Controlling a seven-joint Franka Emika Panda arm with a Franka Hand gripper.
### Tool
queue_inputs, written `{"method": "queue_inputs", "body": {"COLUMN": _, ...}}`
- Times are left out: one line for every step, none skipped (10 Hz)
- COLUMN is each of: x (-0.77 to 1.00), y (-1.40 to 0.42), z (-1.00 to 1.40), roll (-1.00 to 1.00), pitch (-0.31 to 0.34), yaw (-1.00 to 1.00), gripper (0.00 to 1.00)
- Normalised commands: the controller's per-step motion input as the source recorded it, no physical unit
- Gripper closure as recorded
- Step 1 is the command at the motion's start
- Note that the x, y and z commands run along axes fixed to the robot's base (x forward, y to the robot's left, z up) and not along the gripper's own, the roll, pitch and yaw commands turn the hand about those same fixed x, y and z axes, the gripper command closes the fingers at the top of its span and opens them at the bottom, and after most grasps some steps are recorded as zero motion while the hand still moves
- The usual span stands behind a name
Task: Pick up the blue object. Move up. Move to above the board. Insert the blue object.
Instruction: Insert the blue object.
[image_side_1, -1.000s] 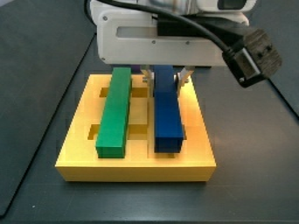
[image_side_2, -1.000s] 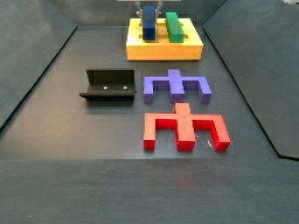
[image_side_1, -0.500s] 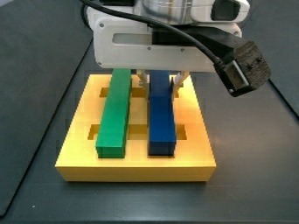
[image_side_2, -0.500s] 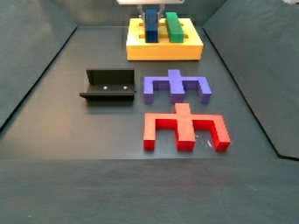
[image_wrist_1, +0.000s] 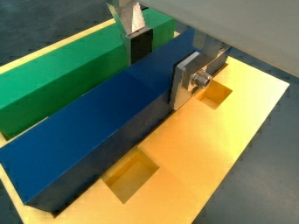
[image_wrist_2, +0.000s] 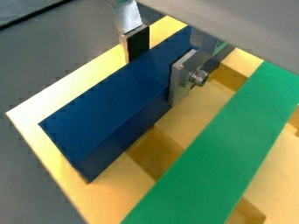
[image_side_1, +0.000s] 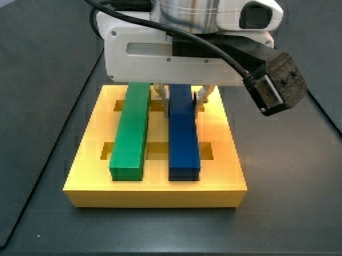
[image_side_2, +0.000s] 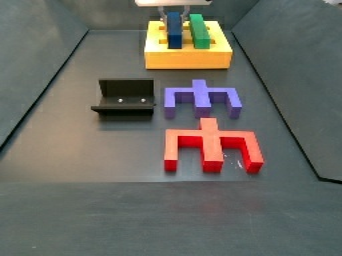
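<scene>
Wrist views both show the gripper (image_wrist_1: 158, 54) with its jaws clamped near the middle of the blue object (image_wrist_1: 100, 127), one silver finger (image_wrist_1: 187, 77) flat against its side and the other at the opposite face. The bar lies lengthwise on the board (image_side_1: 156, 190), parallel to the green bar (image_side_1: 128, 132) and just beside it, and in a side view it looks level and sunk into its groove. Whether it is fully seated cannot be told from these pictures. The main risk, as I judge it, is letting go too soon: held near its middle, the bar's ends could ride on a groove edge and sit tilted. Pushing down off-line could wedge it against the groove wall or press it against the green bar. Pulling away before the jaws part wide enough could drag the bar back out. The fixture (image_side_2: 122, 98), purple piece (image_side_2: 202, 96) and red piece (image_side_2: 210, 144) lie close together on the surface.
</scene>
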Motion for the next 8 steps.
{"method": "queue_inputs", "body": {"x": 0.17, "y": -0.1, "z": -0.18, "roll": 0.1, "pitch": 0.083, "yaw": -0.09, "gripper": 1.0}}
{"method": "queue_inputs", "body": {"x": 0.0, "y": -0.04, "z": -0.23, "roll": 0.07, "pitch": 0.044, "yaw": -0.09, "gripper": 1.0}}
{"method": "queue_inputs", "body": {"x": 0.0, "y": 0.0, "z": -0.29, "roll": 0.03, "pitch": 0.0, "yaw": -0.06, "gripper": 1.0}}
{"method": "queue_inputs", "body": {"x": -0.01, "y": 0.0, "z": -0.38, "roll": 0.0, "pitch": 0.0, "yaw": -0.05, "gripper": 1.0}}
{"method": "queue_inputs", "body": {"x": 0.0, "y": 0.0, "z": -0.06, "roll": 0.01, "pitch": 0.023, "yaw": -0.04, "gripper": 1.0}}
{"method": "queue_inputs", "body": {"x": 0.0, "y": 0.0, "z": 0.0, "roll": 0.03, "pitch": 0.0, "yaw": 0.0, "gripper": 1.0}}
{"method": "queue_inputs", "body": {"x": 0.0, "y": 0.0, "z": 0.0, "roll": 0.05, "pitch": 0.0, "yaw": 0.0, "gripper": 1.0}}
{"method": "queue_inputs", "body": {"x": 0.0, "y": 0.0, "z": 0.0, "roll": 0.03, "pitch": 0.0, "yaw": 0.0, "gripper": 1.0}}
